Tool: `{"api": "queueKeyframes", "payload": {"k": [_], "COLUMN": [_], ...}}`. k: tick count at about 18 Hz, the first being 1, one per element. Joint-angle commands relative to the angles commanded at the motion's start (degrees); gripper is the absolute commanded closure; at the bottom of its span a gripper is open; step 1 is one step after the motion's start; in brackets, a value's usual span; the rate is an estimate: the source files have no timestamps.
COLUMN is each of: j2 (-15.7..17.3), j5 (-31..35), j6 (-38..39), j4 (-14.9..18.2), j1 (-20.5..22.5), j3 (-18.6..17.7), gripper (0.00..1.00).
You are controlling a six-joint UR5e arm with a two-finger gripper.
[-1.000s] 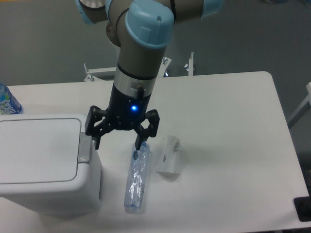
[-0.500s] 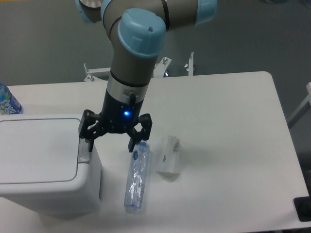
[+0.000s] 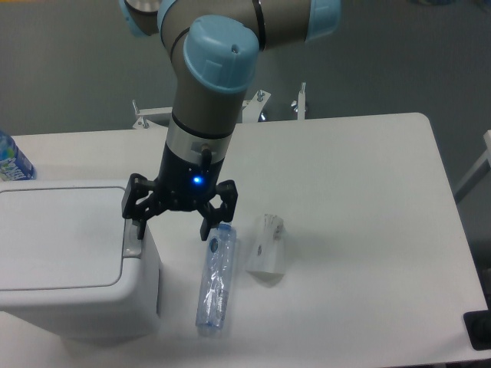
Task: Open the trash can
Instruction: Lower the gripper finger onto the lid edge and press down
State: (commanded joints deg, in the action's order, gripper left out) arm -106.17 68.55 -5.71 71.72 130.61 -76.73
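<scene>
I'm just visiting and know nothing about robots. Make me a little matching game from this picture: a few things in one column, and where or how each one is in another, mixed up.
Things:
1. trash can
2. water bottle
3. gripper
4. small white packet

Descriptions:
A. lying on its side on the table, clear plastic
B. open, one finger at the grey tab
C. lid down, at the table's left edge
D. right of the lying bottle

Pairs: 1-C, 2-A, 3-B, 4-D
</scene>
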Motion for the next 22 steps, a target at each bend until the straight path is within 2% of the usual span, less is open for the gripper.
{"api": "queueKeyframes", "payload": {"k": [6,10,22], "j2": [0.0,-0.3,-0.4], "j5": [0.0,0.0,0.1], "j6": [-0.1,0.2,0.0], "j4": [0.0,-1.6,-1.7], "j1": [-0.3,-0.5,-0.5], "j3": [0.0,-0.2,-0.5], "gripper": [0.0,0.0,0.0]}}
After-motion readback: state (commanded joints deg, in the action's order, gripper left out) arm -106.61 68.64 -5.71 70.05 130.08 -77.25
